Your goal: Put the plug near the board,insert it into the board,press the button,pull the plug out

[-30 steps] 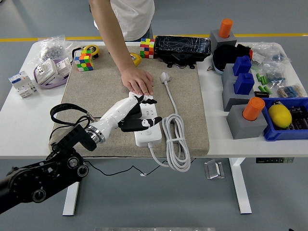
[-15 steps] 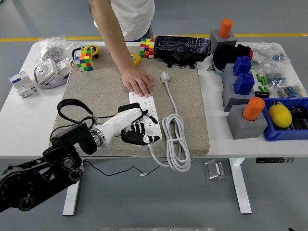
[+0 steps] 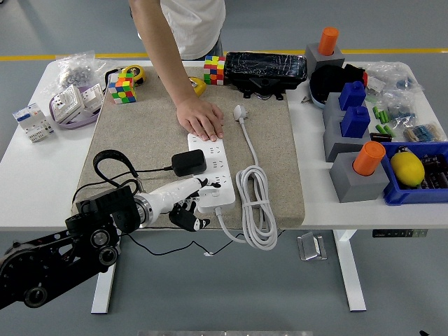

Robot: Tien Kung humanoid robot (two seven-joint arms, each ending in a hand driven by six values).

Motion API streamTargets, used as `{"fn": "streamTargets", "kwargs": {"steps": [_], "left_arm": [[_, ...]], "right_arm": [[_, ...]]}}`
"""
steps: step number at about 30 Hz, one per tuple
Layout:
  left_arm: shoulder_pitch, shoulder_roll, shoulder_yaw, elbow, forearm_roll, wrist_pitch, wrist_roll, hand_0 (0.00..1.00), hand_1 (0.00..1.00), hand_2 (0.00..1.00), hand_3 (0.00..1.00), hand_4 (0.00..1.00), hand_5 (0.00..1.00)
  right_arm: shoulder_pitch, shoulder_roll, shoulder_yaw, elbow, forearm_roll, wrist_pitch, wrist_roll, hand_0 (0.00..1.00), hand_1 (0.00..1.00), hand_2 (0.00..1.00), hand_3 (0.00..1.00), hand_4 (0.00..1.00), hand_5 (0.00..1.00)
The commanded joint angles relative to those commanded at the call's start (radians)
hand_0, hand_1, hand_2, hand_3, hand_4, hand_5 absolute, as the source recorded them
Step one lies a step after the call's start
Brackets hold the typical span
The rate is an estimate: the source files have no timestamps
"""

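Observation:
A white power strip lies lengthwise on the beige mat. A black plug sits on the strip's left side near its middle, and its black cable loops away to the left. My left hand reaches over the strip's near end, a finger stretched out and holding nothing. It is apart from the plug. A person's hand rests flat on the strip's far end. The strip's white cord lies coiled to its right, ending in a white plug.
Puzzle cubes and a black case stand along the mat's far edge. Grey blocks with blue and orange tops and a blue bin fill the right side. Switch boxes lie at the left.
My left hand has let go of the black plug and moved down and toward the strip's near end. The plug stays on the strip. The person's hand has not moved.

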Motion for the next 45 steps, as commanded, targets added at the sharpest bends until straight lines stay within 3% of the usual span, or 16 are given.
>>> {"fn": "streamTargets", "kwargs": {"steps": [17,18,19,21,23,24,29,30,31,33,45], "left_arm": [[0.000,-0.004,0.020,0.046,-0.020,-0.034,0.033,0.069,0.074,0.147,0.871,0.698,0.002],[0.002,-0.004,0.018,0.044,-0.019,-0.029,0.024,0.071,0.075,0.157,0.836,0.572,0.002],[0.003,-0.003,0.014,0.041,-0.021,-0.022,0.013,0.071,0.075,0.157,0.836,0.572,0.002],[0.006,-0.002,-0.001,0.035,-0.043,0.012,-0.036,0.071,0.075,0.157,0.836,0.572,0.002],[0.008,-0.001,-0.010,0.033,-0.071,0.075,-0.113,0.071,0.075,0.157,0.836,0.572,0.002],[0.010,0.000,-0.014,0.033,-0.095,0.116,-0.158,0.123,0.077,0.207,0.547,0.870,0.223],[0.015,-0.001,-0.016,0.054,-0.214,0.308,-0.362,0.123,0.077,0.207,0.547,0.870,0.223],[0.016,-0.002,-0.016,0.058,-0.229,0.352,-0.406,0.176,0.120,0.246,0.428,0.912,0.278],[0.017,-0.003,-0.017,0.062,-0.243,0.386,-0.435,0.176,0.120,0.246,0.428,0.912,0.278],[0.019,-0.004,-0.018,0.064,-0.255,0.406,-0.446,0.176,0.120,0.246,0.428,0.912,0.278],[0.018,-0.006,-0.021,0.065,-0.246,0.395,-0.436,0.165,0.106,0.256,0.462,0.901,0.273]], "right_arm": [[-0.005,0.004,0.008,0.001,-0.001,-0.001,0.000,0.606,0.664,0.635,0.567,0.984,0.589],[-0.006,0.004,0.008,0.001,-0.002,0.000,0.000,0.606,0.664,0.634,0.566,0.984,0.589],[-0.006,0.005,0.008,0.001,-0.002,0.000,0.000,0.606,0.664,0.634,0.566,0.984,0.589],[-0.007,0.005,0.011,0.001,-0.002,-0.001,0.000,0.606,0.664,0.634,0.566,0.984,0.589],[-0.008,0.007,0.012,0.000,-0.001,0.000,0.000,0.606,0.664,0.634,0.566,0.984,0.589],[-0.009,0.007,0.013,0.000,-0.001,0.000,0.000,0.606,0.664,0.635,0.566,0.984,0.588],[-0.009,0.010,0.016,0.000,-0.002,-0.001,0.000,0.606,0.664,0.635,0.566,0.984,0.588],[-0.009,0.010,0.016,0.000,-0.002,-0.001,0.000,0.608,0.664,0.635,0.567,0.984,0.588],[-0.009,0.010,0.016,0.000,-0.002,-0.001,0.000,0.608,0.664,0.635,0.567,0.984,0.588],[-0.009,0.011,0.016,0.000,-0.002,0.000,0.000,0.608,0.664,0.635,0.567,0.984,0.588],[-0.009,0.011,0.017,0.001,-0.002,-0.001,0.000,0.605,0.663,0.634,0.566,0.983,0.589]]}}
